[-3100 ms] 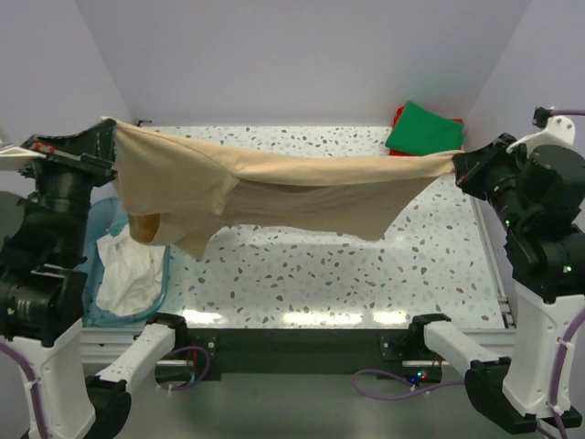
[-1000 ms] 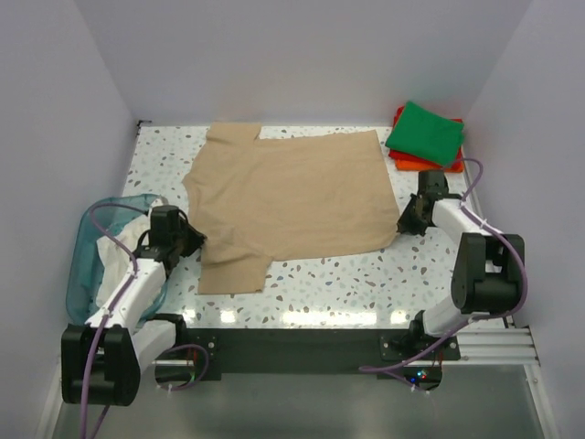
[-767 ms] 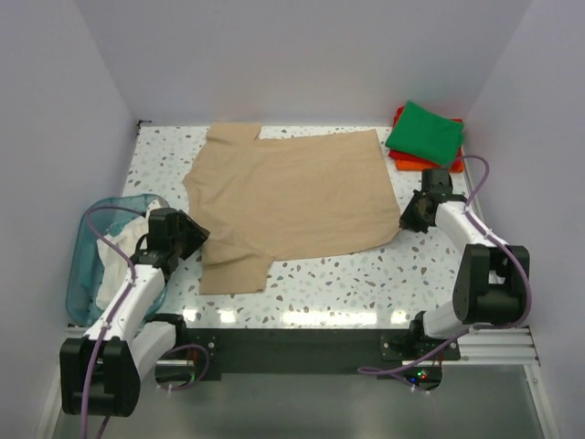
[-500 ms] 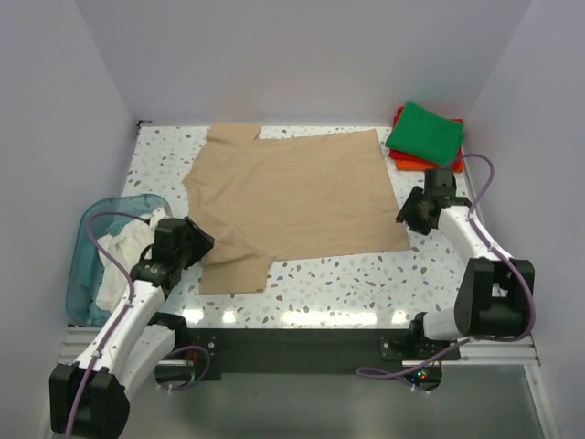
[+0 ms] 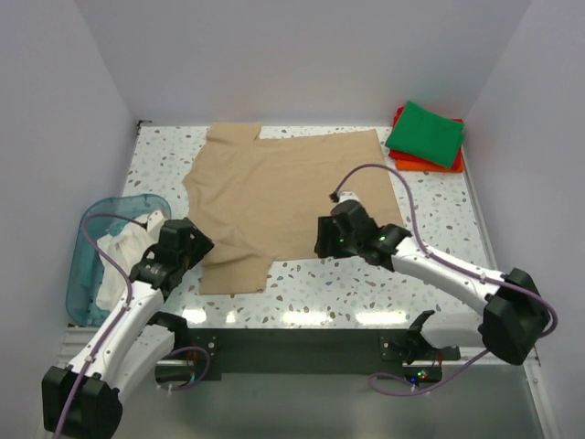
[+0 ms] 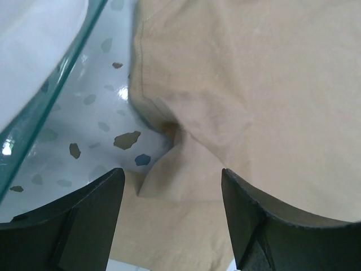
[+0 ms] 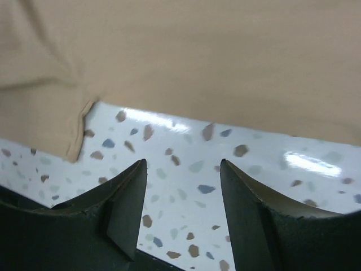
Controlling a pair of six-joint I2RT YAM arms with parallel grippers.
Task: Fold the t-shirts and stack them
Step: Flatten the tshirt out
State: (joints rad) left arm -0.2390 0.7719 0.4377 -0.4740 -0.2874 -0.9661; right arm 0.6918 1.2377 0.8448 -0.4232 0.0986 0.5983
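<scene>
The tan t-shirt (image 5: 288, 187) lies spread flat on the speckled table, one sleeve (image 5: 233, 265) pointing toward the near edge. My left gripper (image 5: 190, 243) hangs open over that sleeve's shoulder fold (image 6: 169, 127), nothing between its fingers (image 6: 84, 220). My right gripper (image 5: 320, 238) is open at the shirt's near hem; in the right wrist view it (image 7: 183, 164) sits over bare table with the tan cloth (image 7: 197, 56) just beyond. A folded green t-shirt (image 5: 425, 133) rests on a folded orange-red one (image 5: 416, 163) at the back right. A white t-shirt (image 5: 123, 261) lies crumpled in the basket.
The translucent teal basket (image 5: 82, 240) stands at the left edge, its rim (image 6: 51, 96) close beside my left gripper. Purple-grey walls close off the table on the left, back and right. The right arm stretches across the table's near right part.
Both grippers have opened and let go of the tan shirt, which now lies flat. The right arm swung from the shirt's right edge to its near hem; the left came a long way down to the sleeve.
</scene>
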